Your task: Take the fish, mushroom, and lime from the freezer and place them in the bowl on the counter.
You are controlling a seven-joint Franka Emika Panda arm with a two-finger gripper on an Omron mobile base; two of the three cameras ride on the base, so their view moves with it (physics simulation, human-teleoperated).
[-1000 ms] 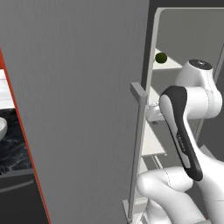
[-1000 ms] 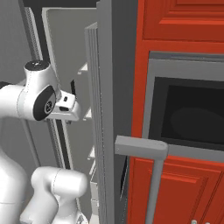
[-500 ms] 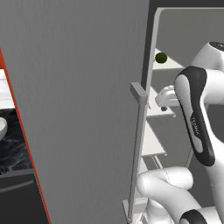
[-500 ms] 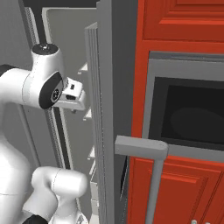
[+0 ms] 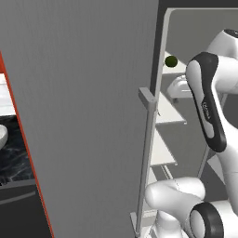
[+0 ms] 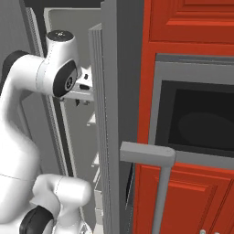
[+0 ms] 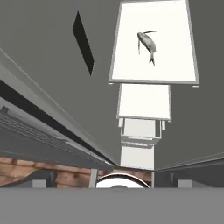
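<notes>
The freezer (image 5: 93, 93) stands open, its grey door swung out with a long bar handle (image 5: 148, 153). The lime (image 5: 171, 61), a small dark green ball, rests on an upper inner shelf. The fish (image 7: 147, 43), grey and slim, lies on a pale shelf (image 7: 175, 65) straight ahead in the hand view. My gripper (image 6: 83, 95) is in front of the shelves, beside and below the lime, open with nothing between its fingers. The mushroom is out of view. A strip of the black marble counter (image 5: 11, 162) shows at the far left, with a pale rounded edge (image 5: 2, 135) that may be the bowl.
The open door's edge (image 6: 109, 114) stands close to the right of my hand. Red cabinets (image 6: 183, 23) and a dark built-in oven (image 6: 201, 123) lie beyond it. More pale shelves (image 5: 162, 148) step down below the hand.
The arm has lifted and swung to the right, and the hand has risen toward the upper shelves. The lime has not moved.
</notes>
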